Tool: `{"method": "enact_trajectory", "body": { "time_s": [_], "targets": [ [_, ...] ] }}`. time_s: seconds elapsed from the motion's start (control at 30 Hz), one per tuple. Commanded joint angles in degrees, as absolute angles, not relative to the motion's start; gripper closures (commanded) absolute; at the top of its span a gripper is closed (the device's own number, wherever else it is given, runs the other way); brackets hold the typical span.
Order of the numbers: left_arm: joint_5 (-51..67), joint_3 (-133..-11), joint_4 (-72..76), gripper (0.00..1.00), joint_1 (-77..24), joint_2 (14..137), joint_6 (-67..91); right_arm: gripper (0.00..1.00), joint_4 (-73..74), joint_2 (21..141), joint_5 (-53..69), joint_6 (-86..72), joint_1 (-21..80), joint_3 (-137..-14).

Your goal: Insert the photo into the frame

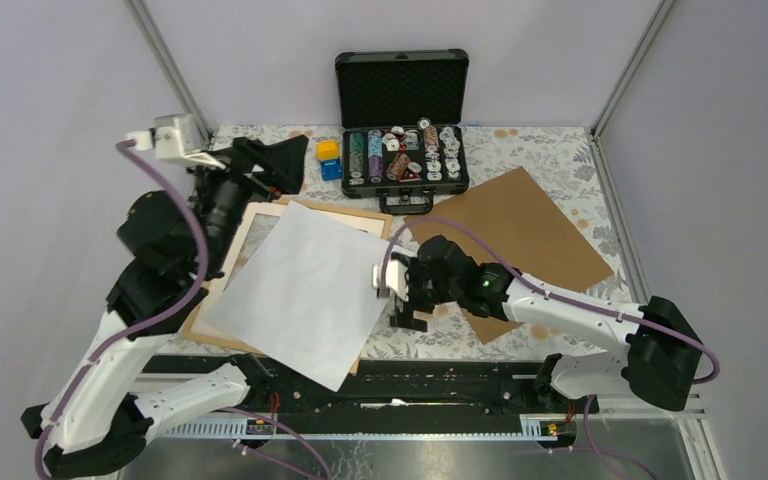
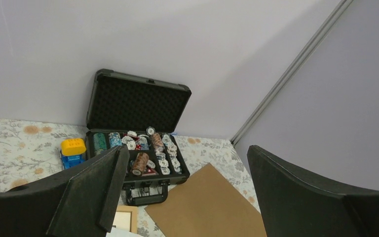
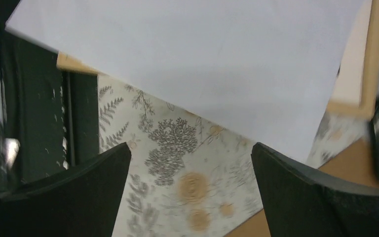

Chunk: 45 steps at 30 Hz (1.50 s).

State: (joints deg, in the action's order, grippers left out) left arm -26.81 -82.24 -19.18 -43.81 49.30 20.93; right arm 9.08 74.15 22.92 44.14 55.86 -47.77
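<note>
White paper comes first: the photo (image 1: 305,290) lies blank side up (no sunset showing), skewed across the frame (image 1: 345,209), its near corner poking past the tabletop's (image 1: 550,160) near edge. Just off the sheet's right edge hangs the right gripper (image 1: 397,300), jaws spread wide with only tablecloth between them. Brown hardboard (image 1: 530,230) sprawls toward the right edge. Over the far left corner the left gripper (image 1: 278,163) is raised, jaws parted and empty. At the far edge sits an open black case (image 1: 400,90) of chips (image 1: 410,155).
</note>
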Motion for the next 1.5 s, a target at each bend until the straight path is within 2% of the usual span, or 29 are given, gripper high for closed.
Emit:
{"method": "enact_trajectory", "body": {
  "time_s": [0.0,0.07,0.17,0.23,0.3,0.4,0.47,0.57,0.7,0.77,0.83,0.87,0.97,1.07,1.2,1.27,1.47],
  "targets": [
    [-23.48,-82.13,-15.37,0.01,-43.75,52.94,22.21,0.00,10.90,74.07,2.62,-6.57,55.10,-52.25],
    [-23.13,-82.47,-15.46,0.01,-43.74,53.60,22.43,0.00,10.22,75.61,1.57,-17.24,54.64,-52.77],
    [-22.84,-82.50,-16.06,0.01,-43.74,53.83,22.77,0.00,1.18,78.04,11.33,-34.22,48.97,-48.10],
    [-22.62,-82.23,-16.30,0.01,-43.75,53.59,23.29,0.05,-7.55,81.24,16.97,-45.70,44.45,-44.04],
    [-22.24,-82.18,-16.85,0.01,-43.76,53.31,23.62,0.10,-20.74,84.13,21.09,-58.33,42.30,-37.55],
    [-22.18,-82.43,-18.05,0.01,-43.75,53.18,23.63,0.10,-42.16,88.72,18.58,-72.80,42.18,-27.47],
    [-22.23,-82.01,-18.02,0.01,-43.76,52.81,23.51,0.17,-51.50,94.01,16.63,-76.41,42.15,-25.27],
    [-22.36,-81.10,-17.46,0.01,-43.72,52.13,23.43,0.24,-54.55,101.80,15.06,-77.41,42.18,-27.03],
    [-22.63,-82.30,-18.46,0.01,-43.74,52.09,22.41,0.47,-66.41,109.75,13.04,-82.41,41.93,-26.50],
    [-23.19,-82.31,-18.55,0.01,-43.69,51.52,21.97,0.57,-66.15,110.52,11.94,-80.73,41.36,-27.34],
    [-23.58,-82.07,-18.62,0.01,-43.72,51.11,21.60,0.76,-65.51,110.60,13.27,-78.01,40.57,-28.65],
    [-23.72,-82.07,-18.85,0.01,-43.70,51.00,21.35,0.82,-64.98,110.42,15.16,-76.31,40.24,-29.60],
    [-24.22,-81.90,-19.22,0.01,-43.76,50.88,20.98,0.89,-60.96,109.63,21.22,-69.04,39.21,-33.78],
    [-24.39,-81.09,-18.65,0.01,-43.74,50.71,20.87,0.99,-55.87,107.75,24.07,-62.89,38.25,-37.07],
    [-23.94,-80.49,-17.91,0.01,-43.76,50.85,21.00,1.00,-45.63,107.30,25.14,-55.31,37.47,-42.64],
    [-23.54,-80.51,-17.77,0.01,-43.72,51.05,21.14,1.00,-41.66,109.67,29.43,-52.87,37.00,-47.21],
    [-22.93,-80.63,-18.10,0.01,-43.77,51.07,21.61,1.00,-41.98,114.19,37.74,-54.43,35.38,-52.21]
  ]
}}
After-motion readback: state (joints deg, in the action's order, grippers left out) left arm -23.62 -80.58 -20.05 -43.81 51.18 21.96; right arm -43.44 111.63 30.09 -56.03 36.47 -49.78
